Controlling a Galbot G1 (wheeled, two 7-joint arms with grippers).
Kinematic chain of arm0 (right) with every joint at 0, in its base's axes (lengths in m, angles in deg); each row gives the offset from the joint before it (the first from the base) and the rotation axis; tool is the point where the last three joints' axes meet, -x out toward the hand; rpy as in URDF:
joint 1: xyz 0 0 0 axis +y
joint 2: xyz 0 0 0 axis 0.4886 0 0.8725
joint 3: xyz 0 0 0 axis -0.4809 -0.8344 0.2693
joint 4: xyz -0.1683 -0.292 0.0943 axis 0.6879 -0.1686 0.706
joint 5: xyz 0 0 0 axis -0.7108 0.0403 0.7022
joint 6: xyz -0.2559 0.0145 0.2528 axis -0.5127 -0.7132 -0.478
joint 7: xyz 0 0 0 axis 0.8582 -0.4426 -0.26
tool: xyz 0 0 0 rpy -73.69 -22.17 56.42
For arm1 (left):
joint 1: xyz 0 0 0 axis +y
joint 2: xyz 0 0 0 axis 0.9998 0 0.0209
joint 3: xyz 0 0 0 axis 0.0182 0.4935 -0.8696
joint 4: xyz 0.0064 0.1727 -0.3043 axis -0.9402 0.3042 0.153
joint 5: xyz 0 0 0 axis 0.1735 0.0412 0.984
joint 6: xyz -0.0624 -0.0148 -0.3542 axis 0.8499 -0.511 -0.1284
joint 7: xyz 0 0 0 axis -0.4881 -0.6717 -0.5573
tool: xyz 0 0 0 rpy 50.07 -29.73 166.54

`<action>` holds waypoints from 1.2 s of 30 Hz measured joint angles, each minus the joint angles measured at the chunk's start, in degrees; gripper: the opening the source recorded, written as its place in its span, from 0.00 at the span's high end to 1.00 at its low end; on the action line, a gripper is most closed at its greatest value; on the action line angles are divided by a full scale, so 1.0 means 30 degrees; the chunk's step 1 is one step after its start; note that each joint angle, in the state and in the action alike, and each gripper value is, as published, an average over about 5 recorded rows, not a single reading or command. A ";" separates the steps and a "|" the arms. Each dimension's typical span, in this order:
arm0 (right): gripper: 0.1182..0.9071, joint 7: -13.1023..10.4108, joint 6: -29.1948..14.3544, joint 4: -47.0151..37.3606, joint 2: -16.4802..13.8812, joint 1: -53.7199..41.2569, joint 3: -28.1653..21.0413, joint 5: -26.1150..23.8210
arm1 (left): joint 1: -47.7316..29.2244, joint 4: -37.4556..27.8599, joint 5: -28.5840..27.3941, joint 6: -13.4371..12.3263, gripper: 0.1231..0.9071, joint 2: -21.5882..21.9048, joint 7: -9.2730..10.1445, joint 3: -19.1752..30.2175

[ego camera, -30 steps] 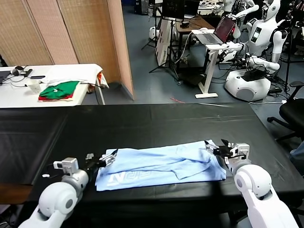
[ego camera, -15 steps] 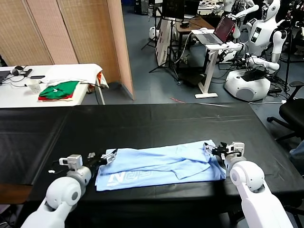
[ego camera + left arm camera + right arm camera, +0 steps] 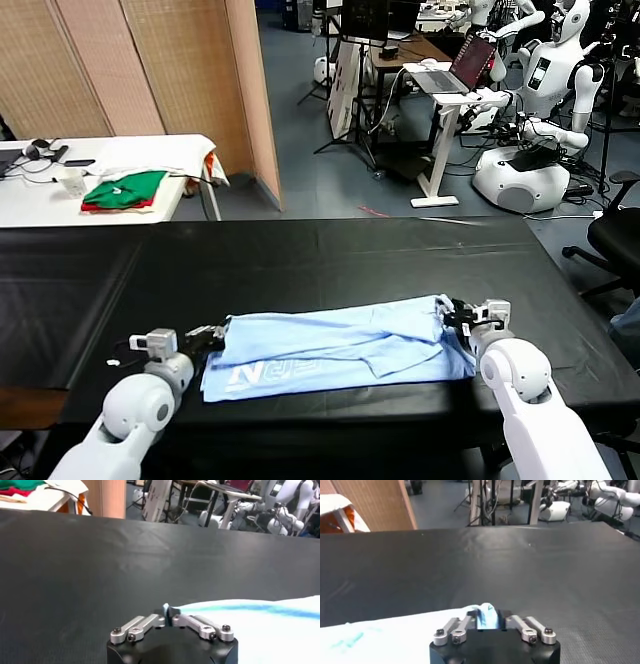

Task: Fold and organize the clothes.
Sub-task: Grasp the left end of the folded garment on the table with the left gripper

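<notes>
The clothes are one pale light-blue shirt [image 3: 340, 345], folded into a long strip across the near part of the black table [image 3: 300, 260], with white printed letters near its left end. My left gripper [image 3: 218, 333] is closing on the shirt's left far corner; the left wrist view shows a thin fold of the shirt [image 3: 250, 630] in that gripper [image 3: 167, 615]. My right gripper [image 3: 452, 315] is closing on the right far corner. A bunched tuft of the shirt [image 3: 395, 640] sticks up between the jaws of that gripper [image 3: 484, 616] in the right wrist view.
A white side table [image 3: 40, 195] at the far left holds green-and-red folded garments [image 3: 125, 190]. Beyond the black table stand a wooden partition [image 3: 150, 65], a laptop stand [image 3: 445, 100] and other robots [image 3: 540, 110]. An office chair [image 3: 618, 235] is at the right.
Both grippers moved inward onto the shirt's far corners and closed from open to partly shut on the fabric. The shirt's ends are slightly bunched.
</notes>
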 joint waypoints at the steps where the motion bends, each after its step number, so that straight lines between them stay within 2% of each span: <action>1: 0.97 -0.0159 -0.0142 0.0065 0.0089 0.0075 0.0028 -0.0186 | -0.0056 -0.0031 -0.0371 -0.0135 0.97 0.0004 -0.0062 0.0051; 7: 0.97 -0.0964 -0.0523 0.0546 0.0859 0.0668 0.0312 -0.0915 | -0.0688 -0.0434 -0.2012 -0.0715 0.97 0.0084 -0.0236 0.0511; 10: 0.97 -0.0467 -0.0497 0.0652 0.1108 0.0841 0.0389 -0.0927 | -0.1108 -0.0731 -0.2162 -0.0766 0.97 0.0150 -0.0307 0.0755; 12: 0.92 0.0143 -0.0500 0.0744 0.1109 0.0951 0.0457 -0.0923 | -0.1301 -0.0862 -0.2151 -0.0784 0.97 0.0159 -0.0385 0.0852; 15: 0.72 0.1011 -0.0694 0.1018 0.0956 0.1194 0.0629 -0.0927 | -0.1318 -0.0854 -0.2240 -0.0918 0.97 0.0099 -0.0520 0.0809; 17: 0.56 0.1465 -0.0885 0.1299 0.0817 0.1411 0.0802 -0.0917 | -0.1194 -0.0740 -0.2465 -0.1078 0.92 0.0058 -0.0576 0.0660; 21: 0.24 0.1945 -0.1119 0.2255 0.0690 0.2070 0.1306 -0.0838 | -0.0734 -0.0360 -0.2875 -0.1277 0.65 -0.0013 -0.0553 0.0180; 24: 0.07 0.2151 -0.1252 0.3315 0.0663 0.2855 0.1815 -0.0783 | -0.0207 0.0058 -0.2941 -0.1263 0.46 -0.0176 -0.0428 -0.0300; 28: 0.01 0.2265 -0.1365 0.4708 0.0589 0.4101 0.2534 -0.0624 | 0.0755 0.0885 -0.2463 -0.1095 0.11 -0.0564 -0.0050 -0.1113; 29: 0.00 0.2266 -0.1384 0.5010 0.0573 0.4410 0.2714 -0.0541 | 0.1059 0.1147 -0.2328 -0.1062 0.06 -0.0710 0.0055 -0.1339; 31: 0.00 0.2266 -0.1420 0.5534 0.0539 0.4998 0.3066 -0.0355 | 0.1728 0.1682 -0.2285 -0.1059 0.02 -0.1089 0.0176 -0.1772; 36: 0.00 0.2262 -0.1483 0.6335 0.0464 0.6068 0.3773 -0.0092 | 0.3261 0.2452 -0.2586 -0.1212 0.00 -0.2434 0.0196 -0.2512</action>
